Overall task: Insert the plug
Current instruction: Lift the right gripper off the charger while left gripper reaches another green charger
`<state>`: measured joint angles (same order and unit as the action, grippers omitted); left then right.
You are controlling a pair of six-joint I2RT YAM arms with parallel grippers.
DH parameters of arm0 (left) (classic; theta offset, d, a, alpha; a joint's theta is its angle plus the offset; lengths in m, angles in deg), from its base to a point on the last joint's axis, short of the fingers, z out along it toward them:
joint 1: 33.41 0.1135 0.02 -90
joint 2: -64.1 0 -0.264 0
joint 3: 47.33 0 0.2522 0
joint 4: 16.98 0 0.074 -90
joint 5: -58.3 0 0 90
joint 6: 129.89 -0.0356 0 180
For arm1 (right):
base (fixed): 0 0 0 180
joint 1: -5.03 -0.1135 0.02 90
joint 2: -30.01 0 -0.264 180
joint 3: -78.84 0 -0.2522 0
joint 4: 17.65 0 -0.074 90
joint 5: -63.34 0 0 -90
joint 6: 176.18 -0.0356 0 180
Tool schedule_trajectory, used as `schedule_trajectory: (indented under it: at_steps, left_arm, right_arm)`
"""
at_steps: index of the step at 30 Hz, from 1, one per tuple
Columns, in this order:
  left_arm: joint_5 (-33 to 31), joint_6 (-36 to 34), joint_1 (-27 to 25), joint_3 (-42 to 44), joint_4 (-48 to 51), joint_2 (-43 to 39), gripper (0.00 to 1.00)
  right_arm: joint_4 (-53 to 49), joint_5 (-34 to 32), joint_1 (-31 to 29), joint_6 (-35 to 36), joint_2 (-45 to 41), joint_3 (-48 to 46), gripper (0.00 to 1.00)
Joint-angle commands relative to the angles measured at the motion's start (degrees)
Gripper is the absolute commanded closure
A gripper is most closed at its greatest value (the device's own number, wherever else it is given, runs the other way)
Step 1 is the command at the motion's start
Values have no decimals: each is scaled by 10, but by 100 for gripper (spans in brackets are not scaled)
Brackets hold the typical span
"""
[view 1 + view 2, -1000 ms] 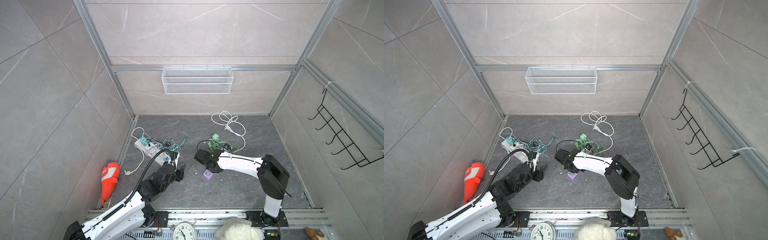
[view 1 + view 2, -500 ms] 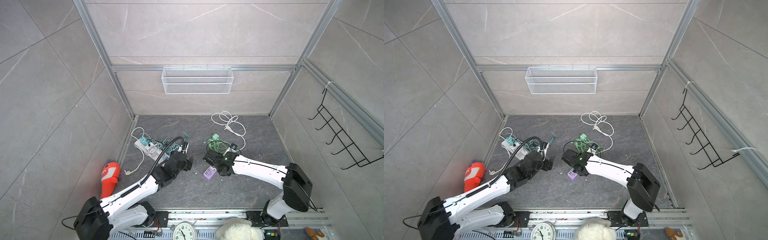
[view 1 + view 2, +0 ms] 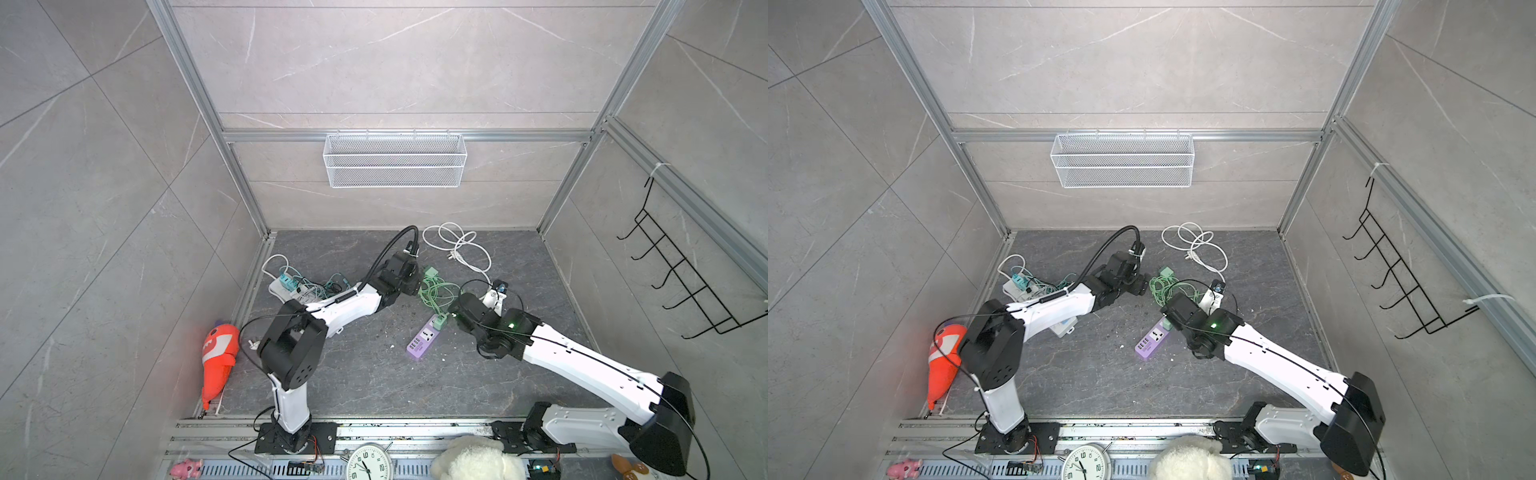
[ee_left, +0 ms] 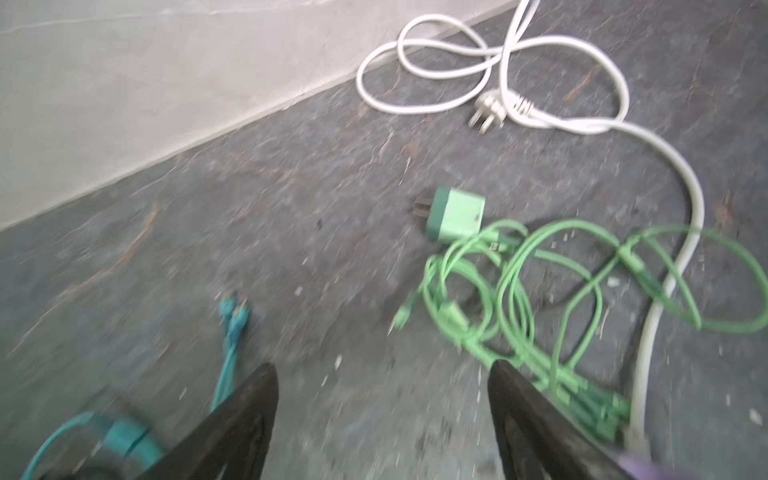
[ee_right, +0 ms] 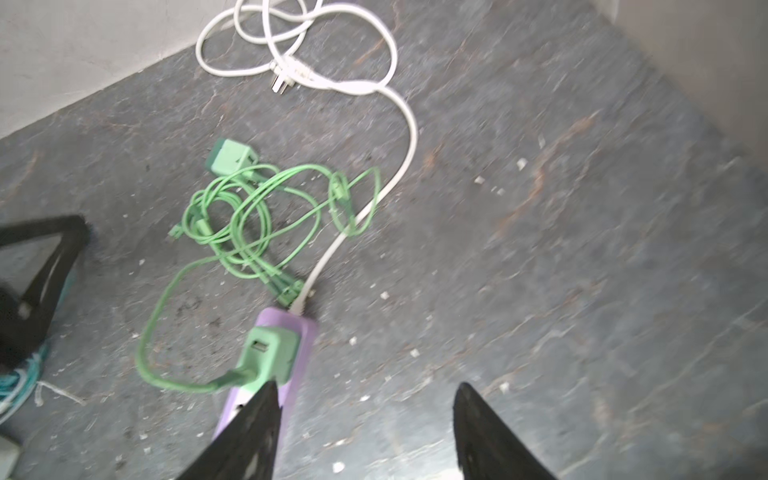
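You have two green plugs. The seated plug [image 5: 270, 353] stands in the one purple power strip [image 3: 420, 344], just beside your right jaws. The loose plug [image 4: 457, 214] lies on the surface [image 3: 374, 374], ahead of your left jaws. Both pairs of jaws gape apart, holding nothing. One green cable tangle [image 3: 434, 291] and one white cord [image 4: 697, 199] sprawl around them.

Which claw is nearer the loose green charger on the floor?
Left. The left claw sits just short of the loose green charger, open, not touching. The right claw is farther off, by the purple power strip.
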<state>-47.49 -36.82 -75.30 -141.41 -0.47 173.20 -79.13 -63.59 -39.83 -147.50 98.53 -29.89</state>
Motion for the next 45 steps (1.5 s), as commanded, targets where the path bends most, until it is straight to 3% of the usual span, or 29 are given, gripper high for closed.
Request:
schedule_trajectory:
  at_steps: [1,8,14,28,45]
  left_arm:
    - [43,-18,5,-98,25,64,18]
    - [138,20,23,-324,146,220,20]
    - [180,-19,23,-476,308,314,17]
    - [160,-30,23,-473,267,351,17]
    - [164,18,22,-509,231,395,17]
  right_arm:
    - [32,44,51,111,-10,-15,33]
    - [91,147,129,199,40,-28,32]
    - [140,219,167,226,52,-52,32]
    - [162,261,203,249,41,-78,34]
    - [155,257,208,251,21,-90,36]
